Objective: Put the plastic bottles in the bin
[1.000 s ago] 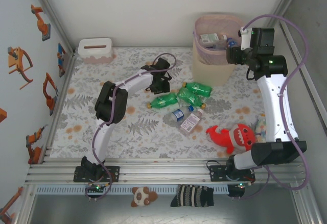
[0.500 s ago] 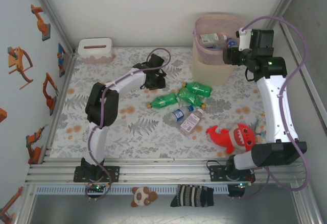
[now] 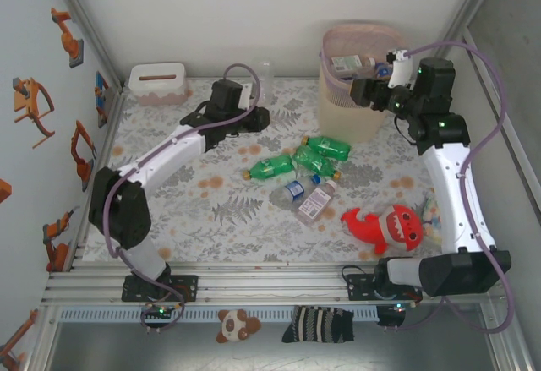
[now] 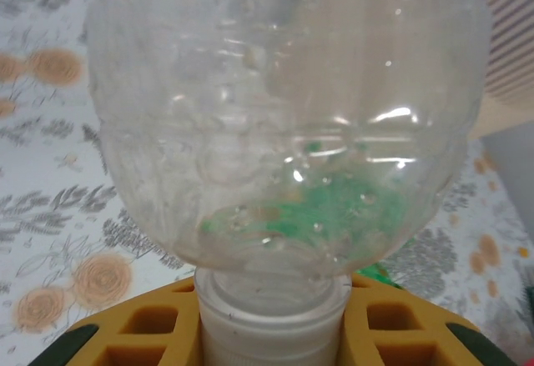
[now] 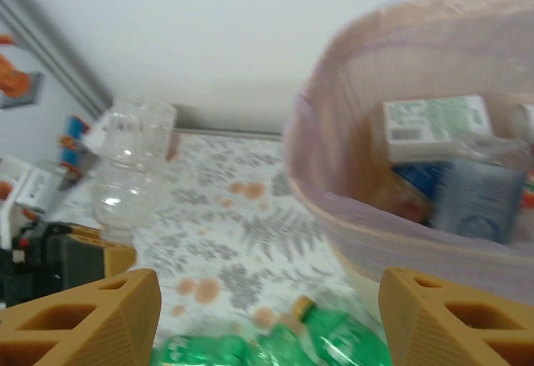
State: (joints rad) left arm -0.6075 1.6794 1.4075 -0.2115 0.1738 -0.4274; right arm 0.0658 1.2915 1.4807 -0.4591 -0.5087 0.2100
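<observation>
The left arm is swinging away from the middle of the frame toward its upper centre, with the left gripper [image 4: 274, 333] clamping the white neck of a clear bottle [image 4: 284, 124]. One more bottle is therefore ready for the bin [image 3: 362, 33] at upper right, while the other plastic bottles [image 3: 304, 172] are lying mid-frame. The right gripper [image 5: 267, 316] is hanging spread and empty beside the bin's rim. The held bottle is thin, glossy and round-shouldered, and the bin is ribbed, tapered and pink-lined.

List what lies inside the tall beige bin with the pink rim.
Inside the tall beige bin, a white-and-green labelled container and a blue-labelled clear bottle show on top. Whatever lies beneath them is covered; the bottom cannot be seen.
</observation>
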